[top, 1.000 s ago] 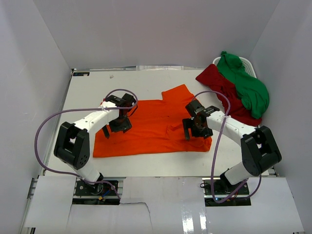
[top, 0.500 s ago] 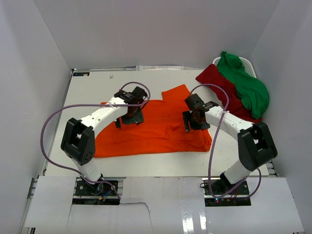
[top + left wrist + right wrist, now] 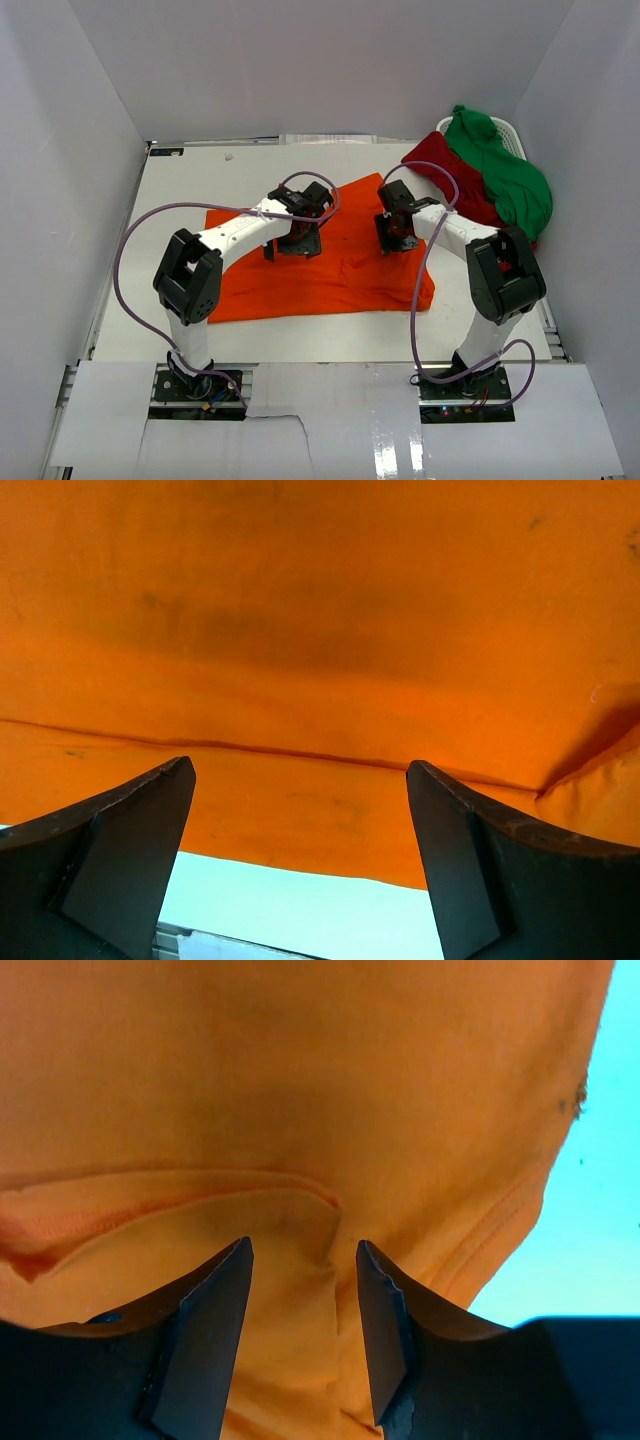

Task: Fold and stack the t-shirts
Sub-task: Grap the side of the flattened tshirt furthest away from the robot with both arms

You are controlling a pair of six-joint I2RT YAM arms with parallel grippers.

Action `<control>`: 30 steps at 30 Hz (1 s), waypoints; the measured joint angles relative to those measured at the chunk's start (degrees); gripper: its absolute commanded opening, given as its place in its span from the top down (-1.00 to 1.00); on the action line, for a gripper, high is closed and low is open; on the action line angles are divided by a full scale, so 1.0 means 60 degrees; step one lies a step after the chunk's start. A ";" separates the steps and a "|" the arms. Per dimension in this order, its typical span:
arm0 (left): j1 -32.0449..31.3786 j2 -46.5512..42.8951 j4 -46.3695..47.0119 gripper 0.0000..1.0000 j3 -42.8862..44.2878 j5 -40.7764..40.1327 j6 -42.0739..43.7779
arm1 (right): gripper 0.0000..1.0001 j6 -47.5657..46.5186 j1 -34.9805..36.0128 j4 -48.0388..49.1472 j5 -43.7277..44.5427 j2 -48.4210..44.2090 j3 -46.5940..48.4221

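Observation:
The bright orange t-shirt (image 3: 330, 265) lies spread across the middle of the table; it fills the left wrist view (image 3: 320, 630) and the right wrist view (image 3: 300, 1090). My left gripper (image 3: 300, 240) hovers open over its upper middle part, nothing between the jaws (image 3: 300, 860). My right gripper (image 3: 397, 232) is closing over the shirt's upper right, above a fold (image 3: 300, 1290). The dark red t-shirt (image 3: 455, 185) and the green t-shirt (image 3: 505, 170) lie heaped at the back right.
A white basket (image 3: 508, 133) sits under the heap at the back right corner. White walls enclose the table on three sides. Purple cables loop from both arms. The table's bare surface (image 3: 190, 190) shows at the back left.
Both grippers moved away from me toward the shirt's far edge, the left one also rightward toward the middle. The shirt's left part has not shifted.

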 measured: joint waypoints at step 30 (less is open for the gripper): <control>0.0018 -0.0007 -0.0055 -0.96 -0.0495 -0.0342 -0.0186 | 0.80 -0.0601 -0.0197 0.0561 -0.0397 0.1195 0.1942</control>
